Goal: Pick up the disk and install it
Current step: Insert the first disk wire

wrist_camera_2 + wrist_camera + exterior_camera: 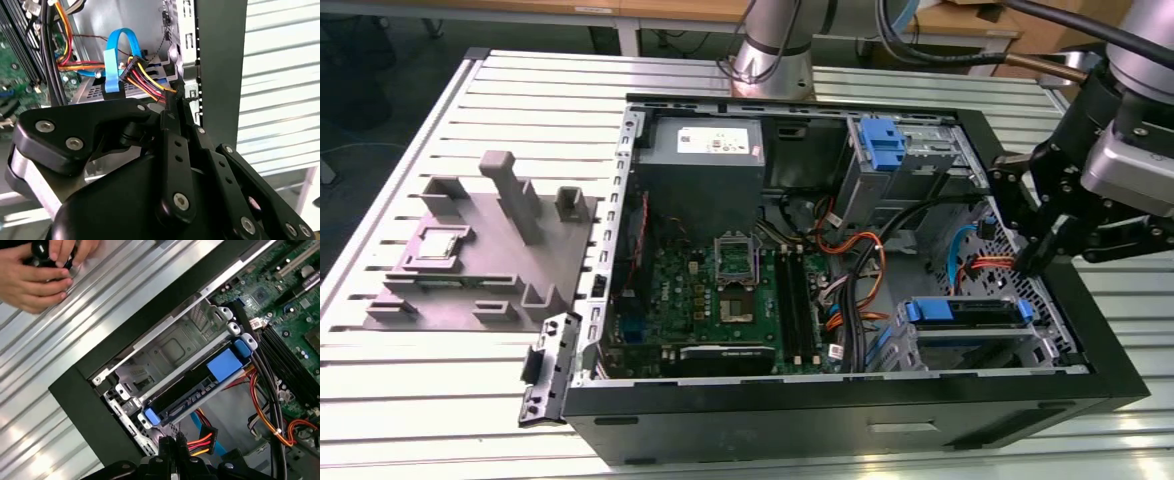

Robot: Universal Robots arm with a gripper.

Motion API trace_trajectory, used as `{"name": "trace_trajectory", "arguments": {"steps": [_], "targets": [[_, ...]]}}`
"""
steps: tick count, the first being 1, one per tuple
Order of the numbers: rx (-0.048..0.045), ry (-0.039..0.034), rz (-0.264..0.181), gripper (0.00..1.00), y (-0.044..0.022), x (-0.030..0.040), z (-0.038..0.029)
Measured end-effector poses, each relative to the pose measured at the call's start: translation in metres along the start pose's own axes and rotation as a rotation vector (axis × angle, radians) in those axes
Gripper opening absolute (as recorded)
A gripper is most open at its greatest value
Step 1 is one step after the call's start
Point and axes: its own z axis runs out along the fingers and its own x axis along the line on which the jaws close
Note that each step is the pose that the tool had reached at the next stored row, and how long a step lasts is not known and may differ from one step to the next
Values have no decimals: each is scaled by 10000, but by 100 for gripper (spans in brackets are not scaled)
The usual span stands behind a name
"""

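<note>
First wrist view: disk (200, 385) caged (cables (200, 442) adjacent).

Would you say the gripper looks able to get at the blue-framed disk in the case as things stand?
Probably yes: the gripper hangs just beside the disk, whose upper edge is exposed in its bay, though cables crowd one side.

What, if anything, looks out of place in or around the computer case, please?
A cable plug on red and yellow wires sits beside the disk, apparently unconnected, its wires held in the gripper. A person's hands are also at the table beside the case, holding something dark.
</note>
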Motion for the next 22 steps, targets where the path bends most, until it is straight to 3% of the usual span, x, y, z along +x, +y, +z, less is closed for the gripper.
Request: {"name": "trace_trajectory", "arguments": {"steps": [9,22], "targets": [[-172,34,1605,17,0,-1,12],[-178,35,1659,17,0,-1,12]]}}
